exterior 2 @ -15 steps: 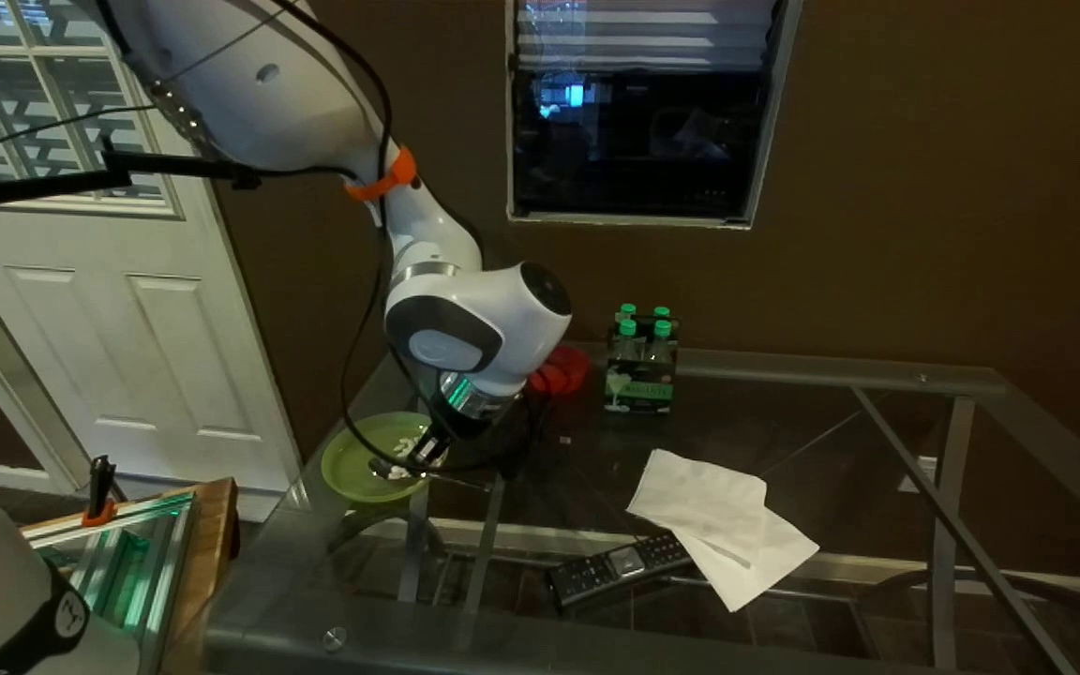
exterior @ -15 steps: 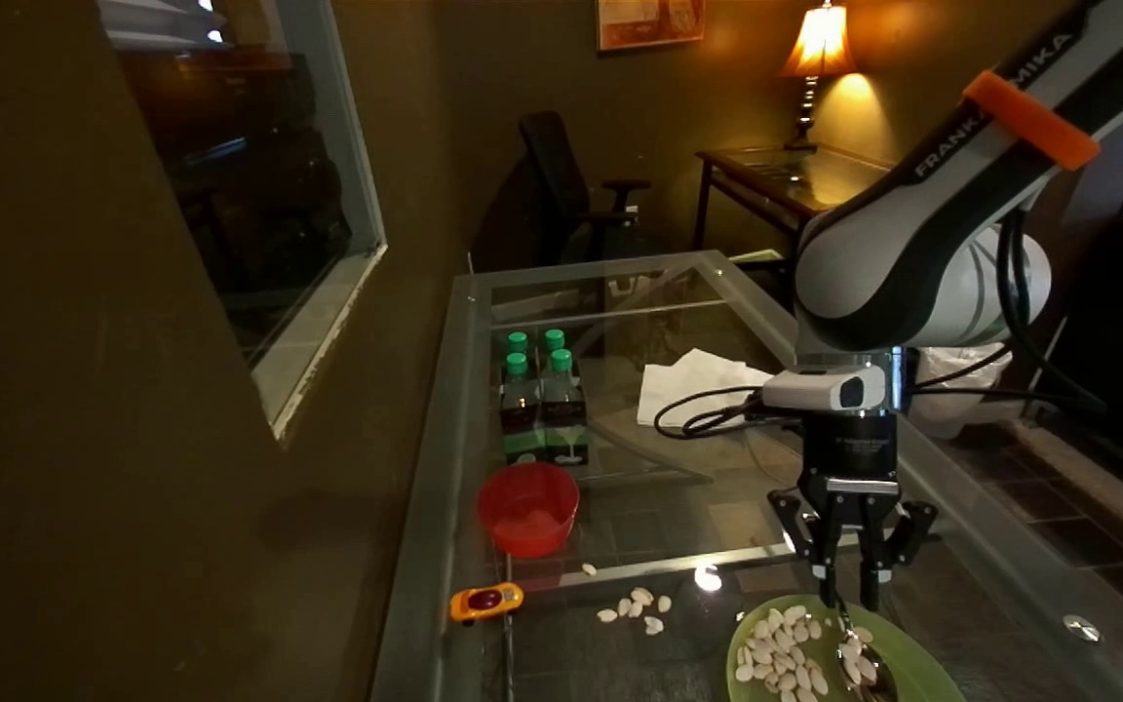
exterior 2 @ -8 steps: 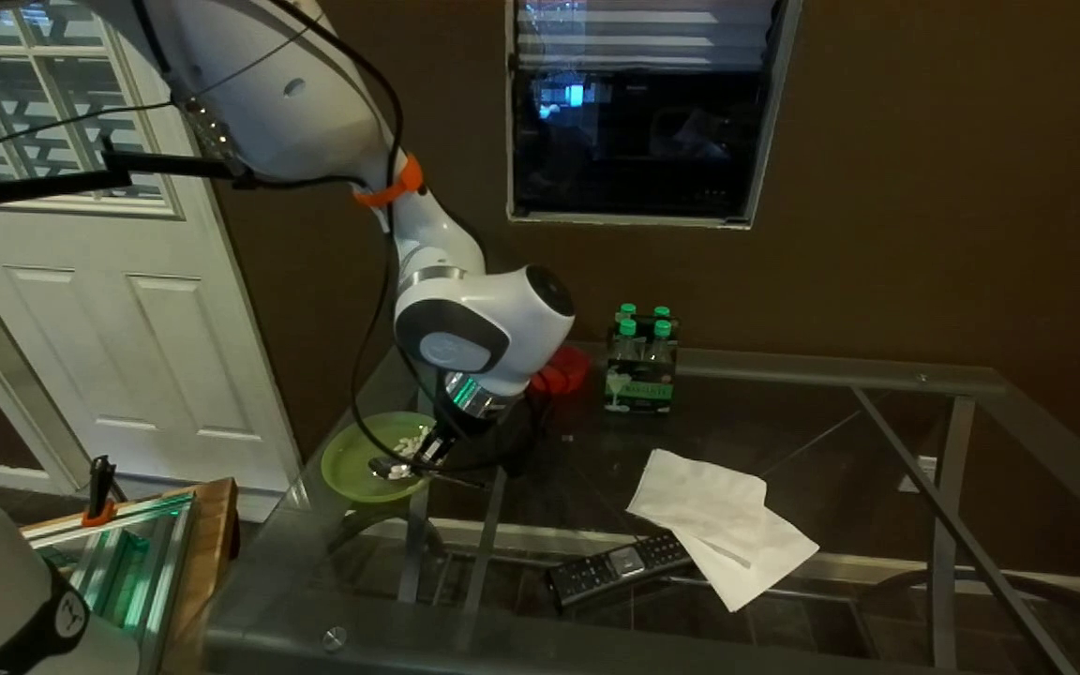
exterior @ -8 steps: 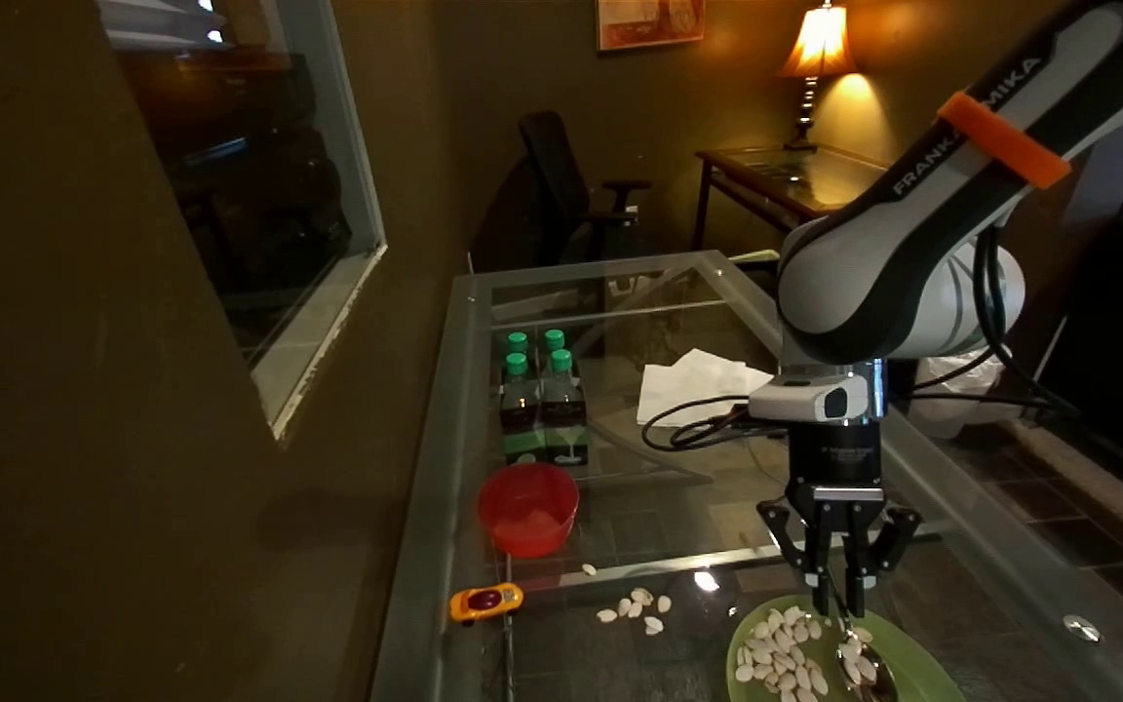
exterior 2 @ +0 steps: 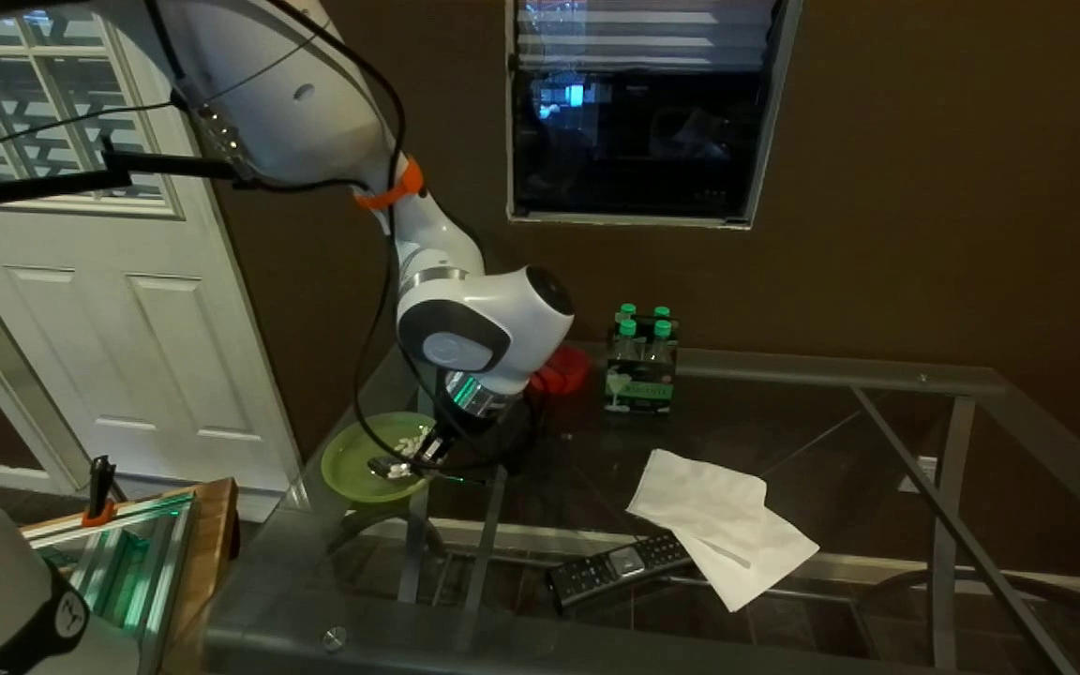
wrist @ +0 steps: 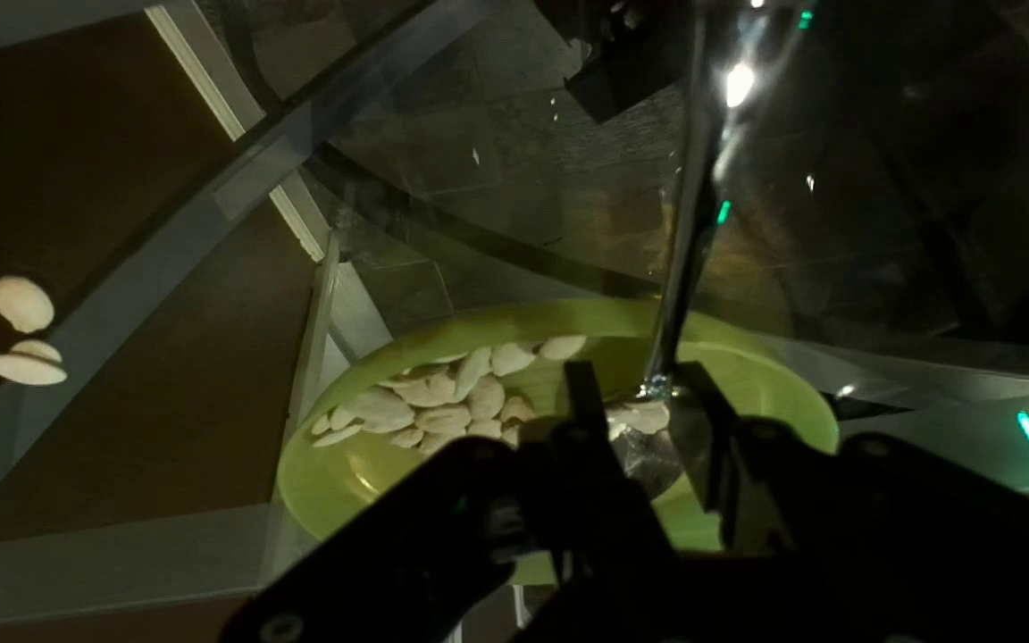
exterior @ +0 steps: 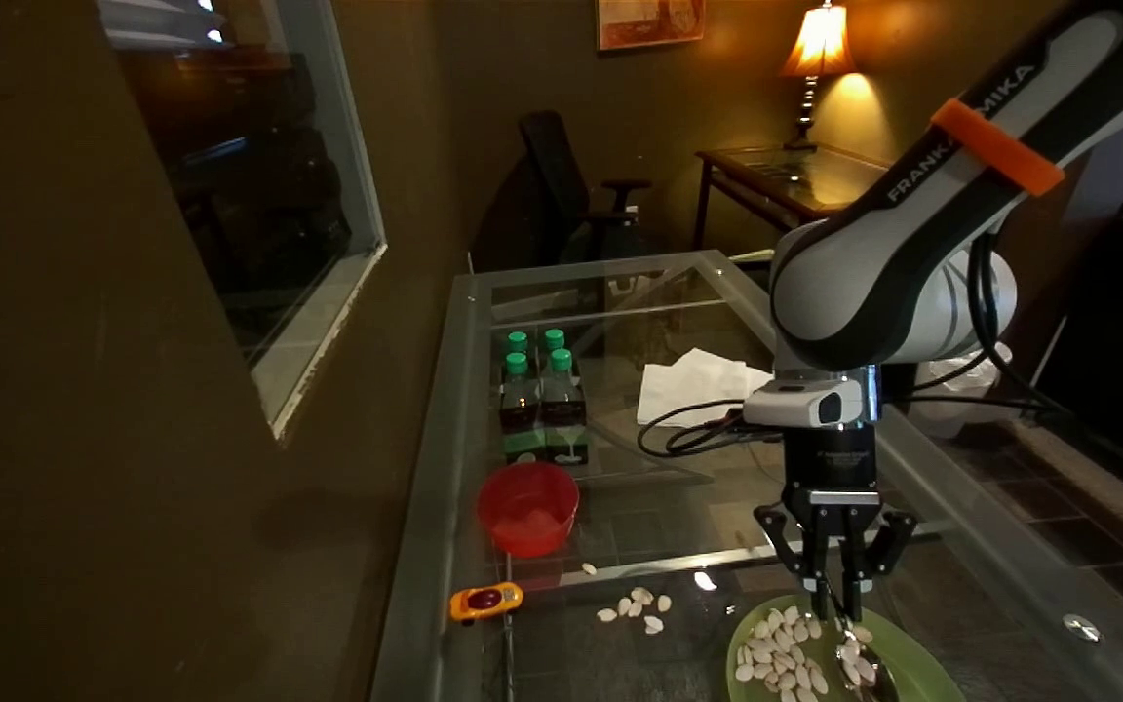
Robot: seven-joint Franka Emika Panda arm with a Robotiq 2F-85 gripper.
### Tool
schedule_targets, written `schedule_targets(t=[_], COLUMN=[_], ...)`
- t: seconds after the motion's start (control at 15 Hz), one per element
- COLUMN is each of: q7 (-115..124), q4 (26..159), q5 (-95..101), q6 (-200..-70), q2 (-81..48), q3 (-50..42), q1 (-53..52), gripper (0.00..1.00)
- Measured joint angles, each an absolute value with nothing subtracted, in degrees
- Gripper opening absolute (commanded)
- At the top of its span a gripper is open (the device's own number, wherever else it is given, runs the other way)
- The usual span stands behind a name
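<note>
Clearly, the work centres on the spoon (wrist: pixel 686 250), whose bowl lies on the green plate (exterior: pixel 917 661) with a few pale seeds (exterior: pixel 852 671) in it. The end effector (exterior: pixel 834 606) hangs just over it, fingers partly apart with a gap showing and the handle seen between them; I see no grip, and whether either finger brushes the metal I cannot tell. So, as I judge it, the lining-up is done, while closing on the spoon is left. Most of the seeds sit heaped on the plate beside it, and several loose seeds (exterior: pixel 654 625) lie on the table (exterior 2: pixel 502 647) between the plate and the red bowl (exterior: pixel 530 541).

Up close, the wrist view gives the handle running out past the plate's rim, a stretch mostly lost behind the fingers in an exterior view. That close view misses the red bowl and the orange toy car (exterior: pixel 485 603), both plain in an exterior view. A black remote (exterior 2: pixel 620 569) shows in an exterior view, just beside white paper (exterior 2: pixel 718 516) that appears in both exterior views.
</note>
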State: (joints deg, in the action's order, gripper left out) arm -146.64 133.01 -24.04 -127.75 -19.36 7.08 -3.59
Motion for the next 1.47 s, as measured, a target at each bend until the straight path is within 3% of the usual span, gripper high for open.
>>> schedule_targets(t=[0.93, 1.2, 1.4, 1.47], q7=[-145.81, -145.52, -145.20, -145.13], q4=[132.96, 132.95, 132.95, 132.94], q5=[-23.43, -22.91, -22.18, -22.08], q6=[-127.74, -127.74, -127.74, -127.74], q2=[-20.96, -20.96, -20.96, -20.96], q3=[7.78, 7.79, 7.79, 7.79], q1=[-3.51, -3.48, -3.40, -3.37], gripper=[0.20, 0.11, 0.10, 0.03])
